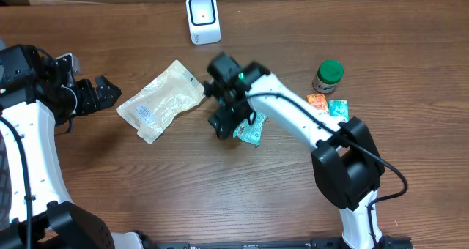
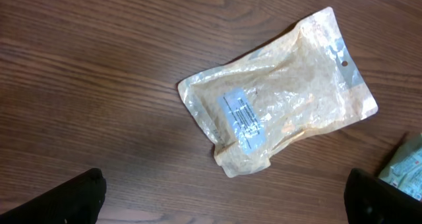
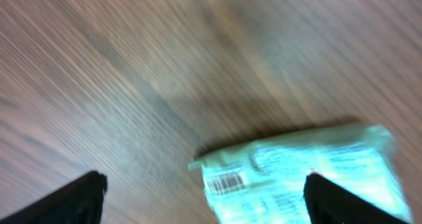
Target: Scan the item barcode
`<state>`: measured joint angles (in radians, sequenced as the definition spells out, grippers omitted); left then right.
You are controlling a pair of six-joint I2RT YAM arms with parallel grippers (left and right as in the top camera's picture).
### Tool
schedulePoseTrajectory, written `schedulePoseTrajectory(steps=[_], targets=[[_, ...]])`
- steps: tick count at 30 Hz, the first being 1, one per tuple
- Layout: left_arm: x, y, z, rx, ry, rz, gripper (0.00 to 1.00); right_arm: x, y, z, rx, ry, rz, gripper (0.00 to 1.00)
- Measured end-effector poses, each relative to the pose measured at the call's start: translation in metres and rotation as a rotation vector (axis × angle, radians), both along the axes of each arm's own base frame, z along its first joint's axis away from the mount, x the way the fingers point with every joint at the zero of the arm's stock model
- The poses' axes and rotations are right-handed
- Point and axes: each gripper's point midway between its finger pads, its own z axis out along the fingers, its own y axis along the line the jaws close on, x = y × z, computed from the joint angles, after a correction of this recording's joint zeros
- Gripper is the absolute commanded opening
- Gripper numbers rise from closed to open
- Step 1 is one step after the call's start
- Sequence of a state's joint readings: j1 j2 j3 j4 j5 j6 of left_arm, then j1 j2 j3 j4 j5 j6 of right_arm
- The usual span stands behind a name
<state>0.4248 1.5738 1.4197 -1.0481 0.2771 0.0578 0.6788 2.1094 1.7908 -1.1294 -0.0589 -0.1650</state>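
A teal packet (image 3: 310, 178) lies flat on the wooden table with its barcode (image 3: 224, 182) facing up. My right gripper (image 3: 204, 199) hovers just above it, open, one finger over the packet, the other off to its side, and nothing held. From overhead the right gripper (image 1: 223, 123) covers the back end of the teal packet (image 1: 250, 130). The white barcode scanner (image 1: 203, 18) stands at the back of the table. A tan pouch (image 2: 277, 112) with a white label lies in front of my left gripper (image 2: 224, 204), which is open and empty. Overhead, the left gripper (image 1: 108, 92) sits left of the tan pouch (image 1: 161, 100).
A small jar with a green lid (image 1: 327, 76) stands at the right, with an orange sachet (image 1: 316, 101) and a small teal sachet (image 1: 338, 108) beside it. The corner of the teal packet (image 2: 405, 165) shows at the right edge of the left wrist view.
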Motion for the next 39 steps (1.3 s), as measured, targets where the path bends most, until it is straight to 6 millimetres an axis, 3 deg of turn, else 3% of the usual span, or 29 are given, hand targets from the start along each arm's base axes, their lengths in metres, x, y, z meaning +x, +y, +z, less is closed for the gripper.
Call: schedulePoseTrajectory(steps=[3, 6, 7, 9, 10, 11, 15, 17, 27, 39], targets=[[0.0, 0.0, 0.0, 0.001, -0.001, 0.0, 0.99, 0.033, -0.003, 0.038, 0.048, -0.081, -0.096, 1.0], [0.0, 0.0, 0.0, 0.0, -0.001, 0.0, 0.99, 0.059, -0.031, 0.047, 0.057, -0.104, -0.197, 0.89], [0.0, 0.0, 0.0, 0.0, -0.001, 0.0, 1.0, 0.066, -0.046, 0.046, 0.052, -0.098, -0.241, 0.78], [0.0, 0.0, 0.0, 0.001, -0.001, 0.0, 1.0, 0.08, -0.075, 0.041, 0.051, -0.083, -0.323, 0.42], [0.0, 0.0, 0.0, 0.0, -0.001, 0.0, 0.99, 0.087, -0.089, 0.039, 0.057, -0.078, -0.353, 0.29], [0.0, 0.0, 0.0, 0.0, -0.001, 0.0, 1.0, 0.092, -0.099, 0.036, 0.067, -0.075, -0.381, 0.23], [0.0, 0.0, 0.0, 0.0, -0.001, 0.0, 1.0, 0.102, -0.137, 0.018, 0.09, -0.035, -0.481, 0.22], [0.0, 0.0, 0.0, 0.0, -0.001, 0.0, 1.0, 0.1, -0.142, 0.01, 0.09, -0.019, -0.492, 0.21], [0.0, 0.0, 0.0, 0.0, -0.001, 0.0, 1.0, 0.071, -0.137, -0.025, 0.04, 0.077, -0.5, 0.17], [0.0, 0.0, 0.0, 0.001, -0.001, 0.0, 1.0, 0.1, -0.114, -0.019, 0.125, -0.034, -0.522, 0.12]])
